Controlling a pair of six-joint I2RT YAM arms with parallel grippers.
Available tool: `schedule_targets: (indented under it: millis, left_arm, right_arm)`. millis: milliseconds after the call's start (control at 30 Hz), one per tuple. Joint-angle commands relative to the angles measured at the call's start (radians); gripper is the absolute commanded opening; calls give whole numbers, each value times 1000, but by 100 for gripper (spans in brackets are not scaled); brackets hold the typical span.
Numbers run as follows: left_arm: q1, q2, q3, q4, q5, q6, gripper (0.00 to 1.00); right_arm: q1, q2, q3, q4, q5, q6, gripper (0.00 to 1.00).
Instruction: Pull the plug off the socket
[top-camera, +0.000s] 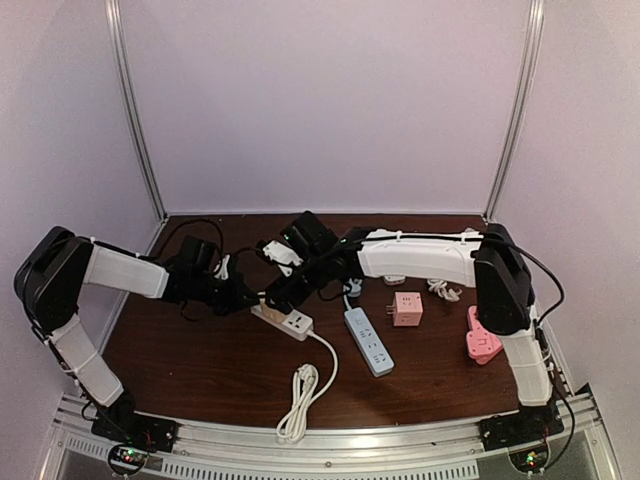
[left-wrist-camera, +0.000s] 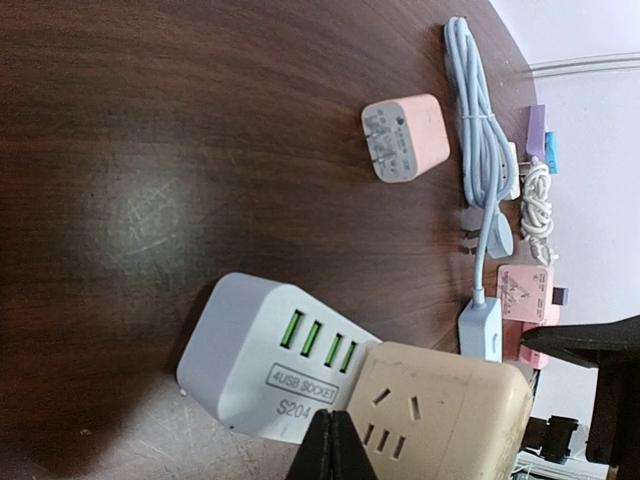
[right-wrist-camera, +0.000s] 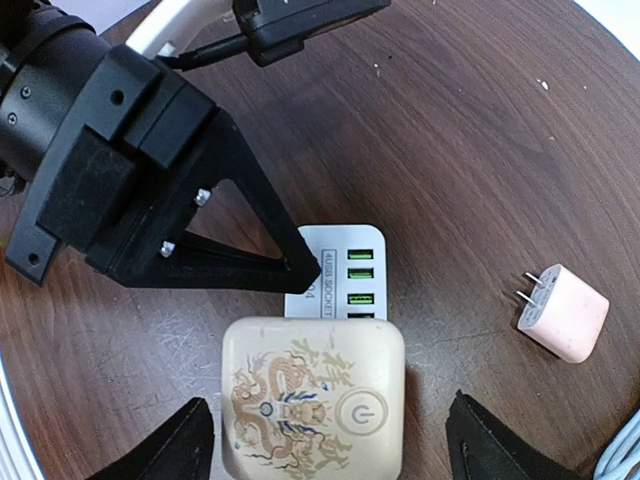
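A white socket strip marked 4USB SOCKET (top-camera: 292, 321) lies at the table's middle left. A beige cube plug with a dragon print (right-wrist-camera: 312, 410) sits on its middle and covers part of it. My left gripper (left-wrist-camera: 332, 440) is shut, and its tips rest on the white strip (left-wrist-camera: 250, 350) right beside the beige cube (left-wrist-camera: 450, 410). My right gripper (right-wrist-camera: 335, 450) is open and its fingers (right-wrist-camera: 185, 445) stand on either side of the cube, apart from it. The left gripper's black fingers also show in the right wrist view (right-wrist-camera: 240, 240).
A small pink plug (right-wrist-camera: 565, 312) lies loose to the right of the strip. A blue-white power strip (top-camera: 368, 340), a pink cube socket (top-camera: 406, 308) and a pink adapter (top-camera: 483, 335) lie to the right. The strip's white cable is coiled at the front (top-camera: 300, 395).
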Motion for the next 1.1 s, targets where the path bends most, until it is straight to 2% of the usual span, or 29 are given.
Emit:
schedule_targets:
  millis: [0,200,367,567,900,1000,1067]
  left_arm:
    - [7,22,-17,67,20,-4,0]
    - [7,44,-26,76,18,-4,0]
    - [7,56,-20,59,7,-1,0]
    - [7,73,-11,35,-4,3,0]
    - [7,80,-22,11,-26,3,0]
    - [7,83,-18,-3,-35,6,0]
    - [7,89,-12,-23,-44,8,0]
  right_arm:
    - [16,37,51,-44,36,-15,81]
    - [15,50,82,-80,94,-24,85]
    - [7,59,112,-103,84,-19,86]
    - [7,82,136,-120,36,-6,81]
    - [0,108,157,-131,31,12,79]
    - [-2,104,158,-127,31,20,74]
    - [-2,102,158,-125,28,24,68]
